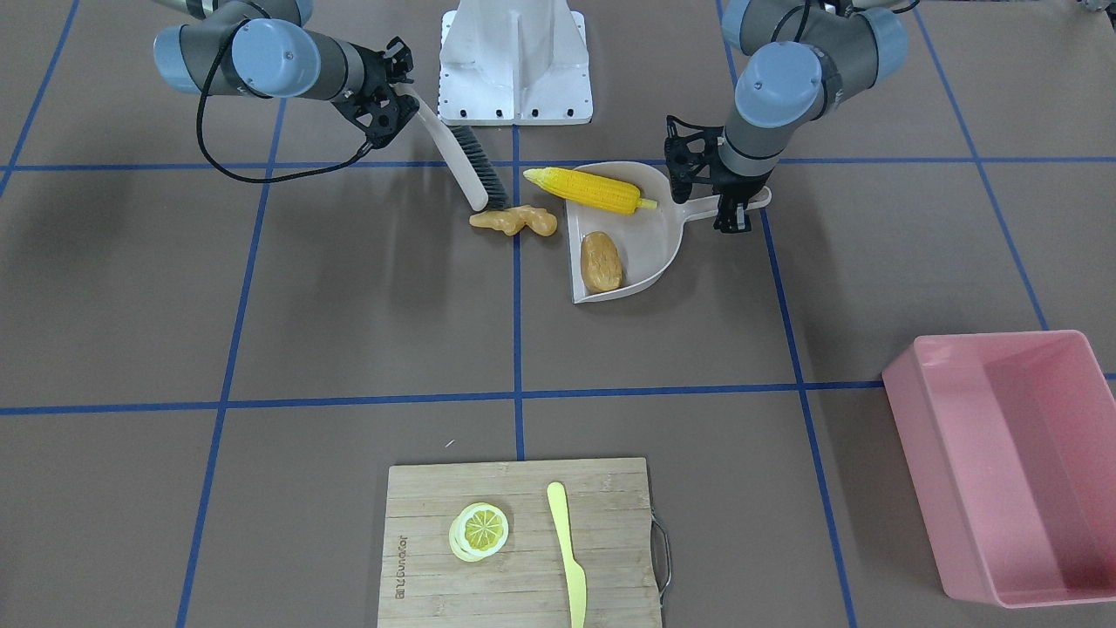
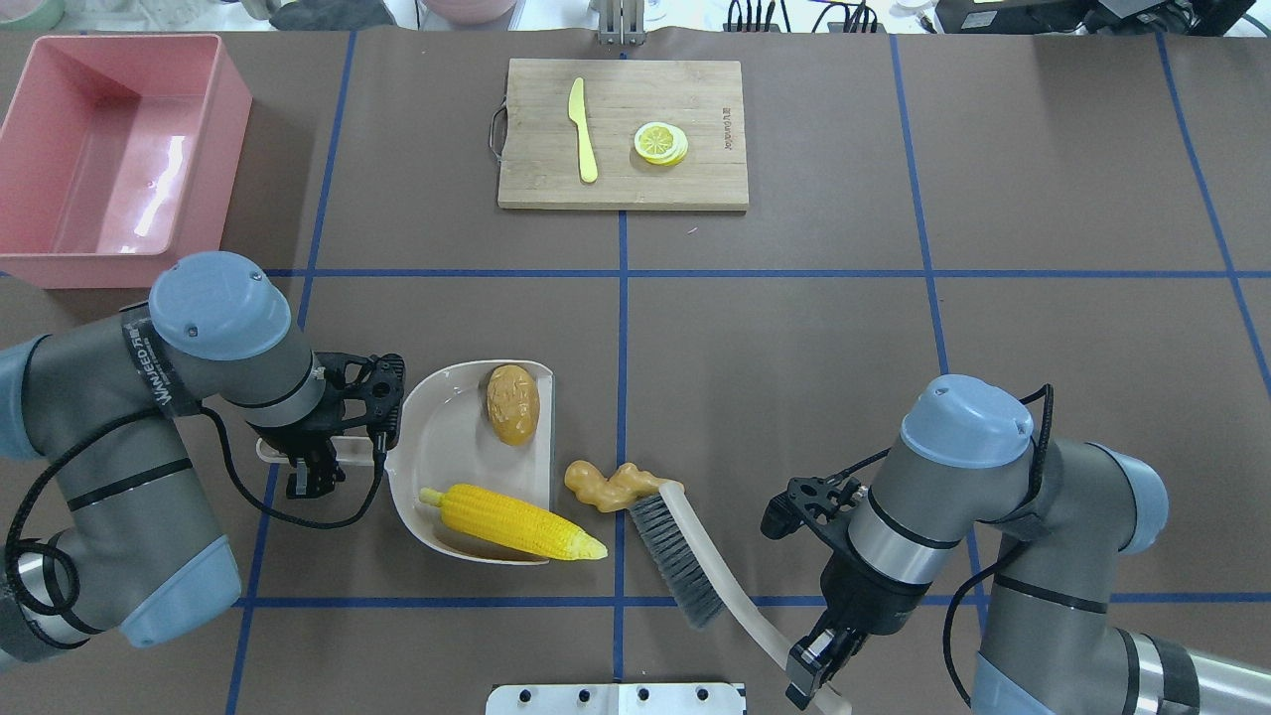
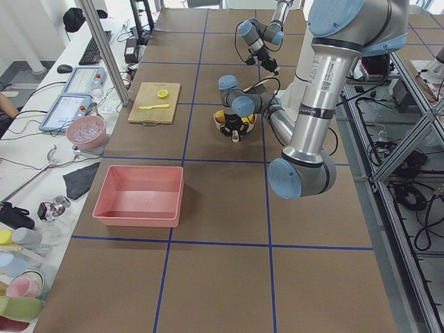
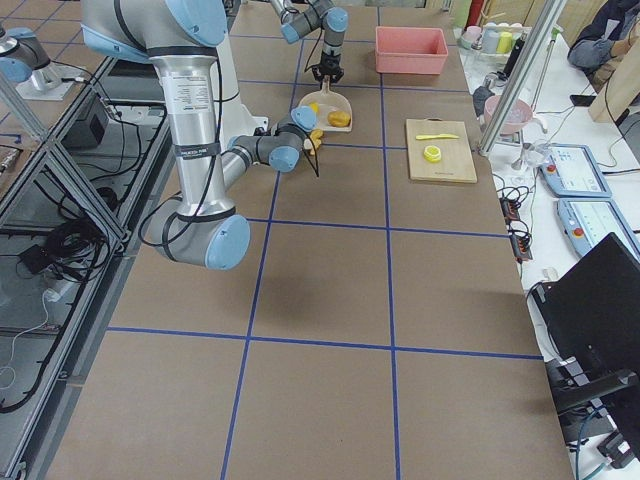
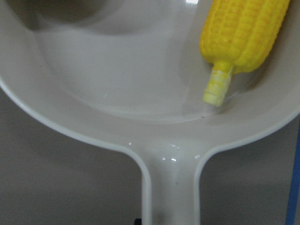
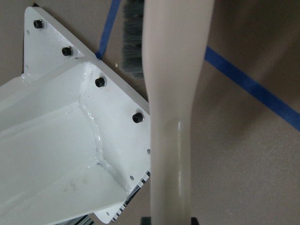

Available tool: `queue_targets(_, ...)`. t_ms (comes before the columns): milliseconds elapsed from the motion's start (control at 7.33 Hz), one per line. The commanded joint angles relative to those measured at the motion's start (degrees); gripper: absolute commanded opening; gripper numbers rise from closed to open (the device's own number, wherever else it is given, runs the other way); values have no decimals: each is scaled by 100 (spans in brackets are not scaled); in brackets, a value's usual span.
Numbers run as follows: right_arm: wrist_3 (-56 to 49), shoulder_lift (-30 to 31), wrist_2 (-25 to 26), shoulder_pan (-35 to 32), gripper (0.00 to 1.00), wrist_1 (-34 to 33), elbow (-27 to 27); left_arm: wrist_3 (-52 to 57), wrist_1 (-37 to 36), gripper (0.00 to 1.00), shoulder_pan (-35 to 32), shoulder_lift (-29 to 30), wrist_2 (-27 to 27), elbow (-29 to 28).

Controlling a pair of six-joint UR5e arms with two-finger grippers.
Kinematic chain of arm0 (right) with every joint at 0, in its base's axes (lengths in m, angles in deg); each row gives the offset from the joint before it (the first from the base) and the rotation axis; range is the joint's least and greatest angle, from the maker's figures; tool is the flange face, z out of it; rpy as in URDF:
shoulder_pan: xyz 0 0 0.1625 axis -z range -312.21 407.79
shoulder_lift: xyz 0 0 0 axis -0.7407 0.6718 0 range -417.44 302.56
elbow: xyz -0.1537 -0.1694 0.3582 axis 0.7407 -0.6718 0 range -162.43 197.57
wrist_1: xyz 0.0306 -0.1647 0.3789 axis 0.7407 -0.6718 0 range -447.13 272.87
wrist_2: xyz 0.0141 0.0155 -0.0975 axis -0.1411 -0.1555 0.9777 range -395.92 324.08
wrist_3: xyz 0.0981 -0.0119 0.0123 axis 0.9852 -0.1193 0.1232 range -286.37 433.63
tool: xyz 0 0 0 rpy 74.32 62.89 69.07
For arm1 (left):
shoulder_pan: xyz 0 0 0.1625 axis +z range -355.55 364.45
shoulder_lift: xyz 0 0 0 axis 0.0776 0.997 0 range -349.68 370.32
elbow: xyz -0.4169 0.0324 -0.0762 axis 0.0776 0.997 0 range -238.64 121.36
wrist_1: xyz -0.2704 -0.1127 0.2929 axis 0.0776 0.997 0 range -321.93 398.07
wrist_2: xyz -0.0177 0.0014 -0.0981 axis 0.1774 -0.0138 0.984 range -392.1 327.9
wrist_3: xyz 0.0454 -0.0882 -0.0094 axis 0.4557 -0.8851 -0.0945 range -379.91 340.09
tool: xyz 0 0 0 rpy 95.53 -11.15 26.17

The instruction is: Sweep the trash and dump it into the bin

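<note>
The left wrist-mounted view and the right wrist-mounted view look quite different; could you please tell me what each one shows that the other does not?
Only the left wrist-mounted view shows the beige dustpan, seen from its handle end, with the stalk end of the yellow corn cob lying inside. Only the right wrist-mounted view shows the brush, its pale handle and grey bristles, and the white robot base. Both share the brown table and blue tape.

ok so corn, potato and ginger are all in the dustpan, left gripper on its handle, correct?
No. The ginger root lies on the table beside the dustpan; only corn cob and potato are inside. Left gripper is on the handle. Overhead exterior shows it.
</note>
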Motion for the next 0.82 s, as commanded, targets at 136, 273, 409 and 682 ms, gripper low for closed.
queue_targets(136,-58,-257,-17,-85,0,-235,-139,0,0,0,1,19,0,-12)
queue_targets(273,-67,-519,-8,-94,0,-445,-253,0,0,0,1,19,0,-29)
queue_targets(409,-67,-800,18,-103,0,-717,-315,0,0,0,1,19,0,-29)
queue_targets(682,-120,-1083,27,-138,0,-808,-516,0,0,0,1,19,0,-29)
